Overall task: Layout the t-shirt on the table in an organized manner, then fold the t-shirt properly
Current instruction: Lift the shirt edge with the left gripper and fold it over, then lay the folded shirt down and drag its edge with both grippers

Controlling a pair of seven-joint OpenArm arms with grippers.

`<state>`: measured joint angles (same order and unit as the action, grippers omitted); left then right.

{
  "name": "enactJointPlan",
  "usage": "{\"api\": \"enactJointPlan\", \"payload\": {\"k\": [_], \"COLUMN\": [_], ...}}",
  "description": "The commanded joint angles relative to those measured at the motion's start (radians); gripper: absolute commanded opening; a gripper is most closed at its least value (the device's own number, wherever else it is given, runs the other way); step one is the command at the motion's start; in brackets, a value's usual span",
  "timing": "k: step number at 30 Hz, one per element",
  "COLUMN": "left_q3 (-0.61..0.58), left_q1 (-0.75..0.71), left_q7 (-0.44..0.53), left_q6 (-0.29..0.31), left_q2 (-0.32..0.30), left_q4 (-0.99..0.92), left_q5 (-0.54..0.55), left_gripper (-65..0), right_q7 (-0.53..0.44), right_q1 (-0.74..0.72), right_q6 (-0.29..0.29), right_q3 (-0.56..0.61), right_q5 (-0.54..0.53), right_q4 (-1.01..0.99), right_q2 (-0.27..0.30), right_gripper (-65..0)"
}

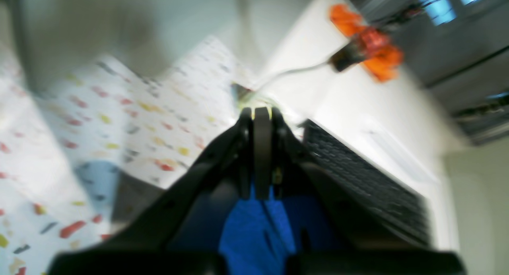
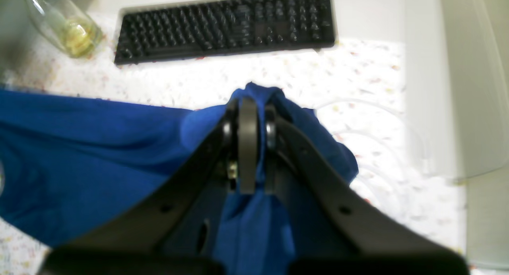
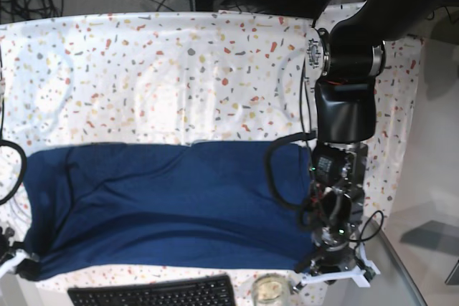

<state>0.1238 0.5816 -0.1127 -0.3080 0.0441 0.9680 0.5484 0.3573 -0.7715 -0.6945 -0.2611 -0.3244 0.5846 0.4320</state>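
- You are in the layout step: the t-shirt [image 3: 165, 206] lies as a wide dark blue band across the lower half of the base view on the table [image 3: 143, 69], drawn out between its two ends, with soft ripples in the cloth.
- Your left gripper [image 1: 261, 118] is clamped shut, with blue cloth showing just behind the jaws in the left wrist view; that view is blurred, but I judge it to be holding the shirt's end at the lower right of the base view.
- Your right gripper [image 2: 248, 108] is pinched closed on a bunched fold of the t-shirt, seen plainly at the centre of the right wrist view; in the base view that end sits at the lower left edge, mostly out of frame.
- Next, I judge you need to set both ends down flat and even, keeping the cloth taut, before any fold. The lower edge lies near the keyboard [image 3: 154, 295] and the glass [image 3: 270, 292], so mind them.
- Count: one t-shirt, one table, two grippers, one keyboard, one glass. Sleeves cannot be made out.
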Motion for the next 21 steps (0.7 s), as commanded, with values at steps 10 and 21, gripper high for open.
{"api": "enactJointPlan", "payload": {"k": [10, 21], "left_q3": [0.003, 0.001], "left_q1": [0.096, -0.176], "left_q7": [0.147, 0.078], "left_q6": [0.017, 0.017], "left_q2": [-0.017, -0.054], "left_q4": [-0.143, 0.093], "left_q5": [-0.026, -0.023], "left_gripper": [-28.3, -13.5], "right_q7": [-0.129, 0.033], "right_q1": [-0.050, 0.289], "right_q6": [0.131, 0.135], "right_q3": [0.004, -0.209], "right_q5": [-0.025, -0.031], "right_q4": [-0.088, 0.185], "right_q2": [0.028, 0.069], "right_gripper": [-1.1, 0.0]}}
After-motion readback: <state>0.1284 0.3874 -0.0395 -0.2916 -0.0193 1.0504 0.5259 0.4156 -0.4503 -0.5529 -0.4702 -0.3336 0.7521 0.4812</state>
